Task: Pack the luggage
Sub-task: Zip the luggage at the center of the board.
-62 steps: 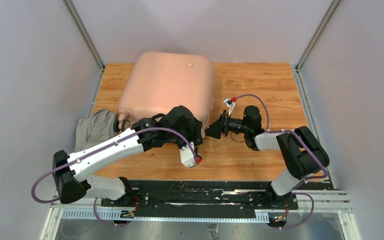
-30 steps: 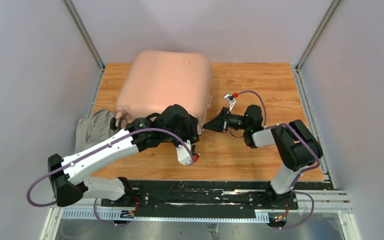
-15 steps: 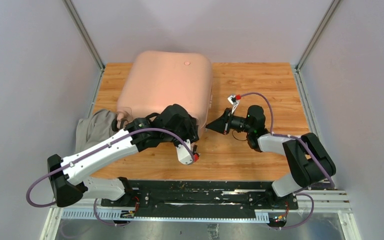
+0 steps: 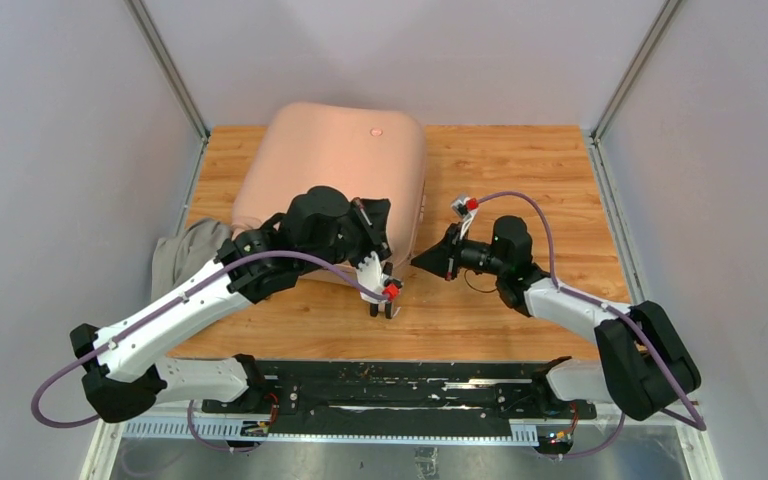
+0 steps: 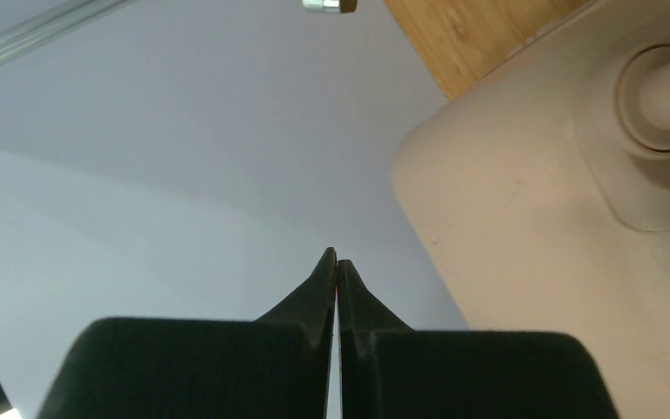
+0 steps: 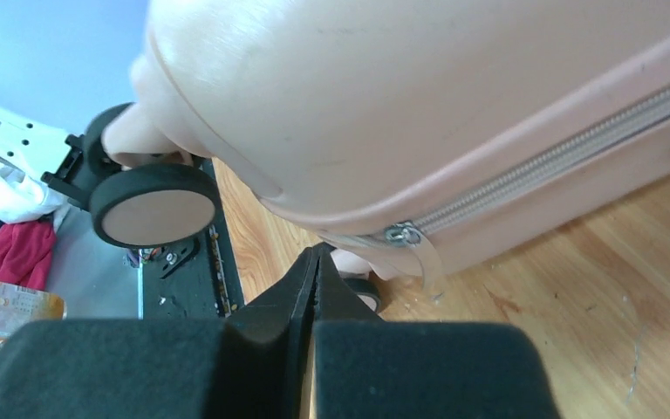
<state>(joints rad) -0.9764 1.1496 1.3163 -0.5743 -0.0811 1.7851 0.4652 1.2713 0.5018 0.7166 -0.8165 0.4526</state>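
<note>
The pale pink luggage [image 4: 332, 160] lies flat at the back left of the table with its lid down. My left arm [image 4: 320, 225] bends over its near edge. In the left wrist view the left gripper [image 5: 337, 262] is shut with nothing in it, in front of the wall, and a luggage corner [image 5: 532, 244] is to its right. My right gripper [image 4: 416, 262] is shut and empty at the luggage's near right corner. Its tip [image 6: 314, 255] is just left of and below the zipper pull [image 6: 406, 234]. A luggage wheel [image 6: 153, 205] shows to the left.
A grey cloth bundle [image 4: 185, 255] lies against the luggage's near left corner. Purple-grey walls close in the wooden table [image 4: 520, 180] on three sides. Past the black base rail [image 6: 183, 279], red and white clothes [image 6: 9, 249] lie beyond the table.
The left gripper has closed from about half open, and its wrist has risen over the luggage. The right arm's elbow has dropped towards the near right; its gripper stays at the corner.
</note>
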